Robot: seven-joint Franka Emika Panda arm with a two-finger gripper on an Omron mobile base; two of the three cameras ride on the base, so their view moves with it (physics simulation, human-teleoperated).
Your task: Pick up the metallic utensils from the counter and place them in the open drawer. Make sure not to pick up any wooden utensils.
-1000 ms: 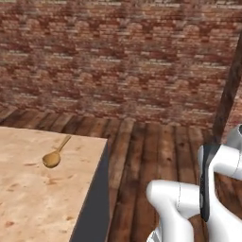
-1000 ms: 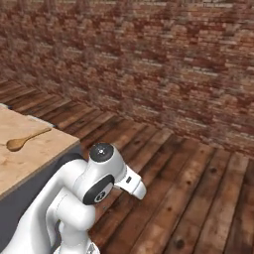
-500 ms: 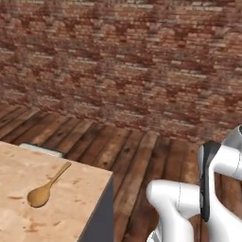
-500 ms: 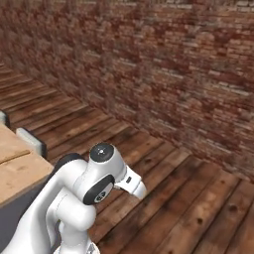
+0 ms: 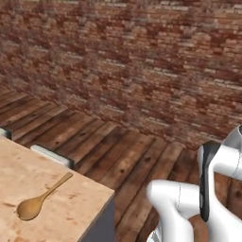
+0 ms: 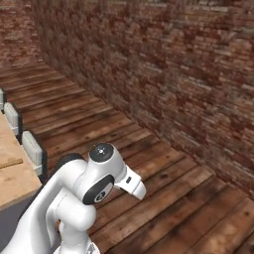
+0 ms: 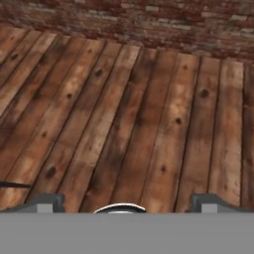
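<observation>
The counter [image 5: 61,208] shows as a pale wood-grain corner at the lower left of the left base view, and as a thin strip [image 6: 12,181] at the left edge of the right base view. One wooden spoon [image 5: 40,198] lies on it near that corner. The metallic utensils and the open drawer are out of view. In the hand view my gripper [image 7: 127,201] is open, its two fingertips [image 7: 47,201] far apart with nothing between them, and it looks down at bare plank floor.
A red brick wall [image 5: 142,61] runs across the back above a dark wooden plank floor [image 6: 149,163]. Grey-and-white chairs stand at the counter's far edge [image 5: 52,156] [image 6: 32,149]. My white arm [image 6: 84,198] rises in front of the cameras.
The whole picture has shifted, so the base has moved: the counter has slid down and left in both base views. The spoon has almost left the right base view. The gripper stays open.
</observation>
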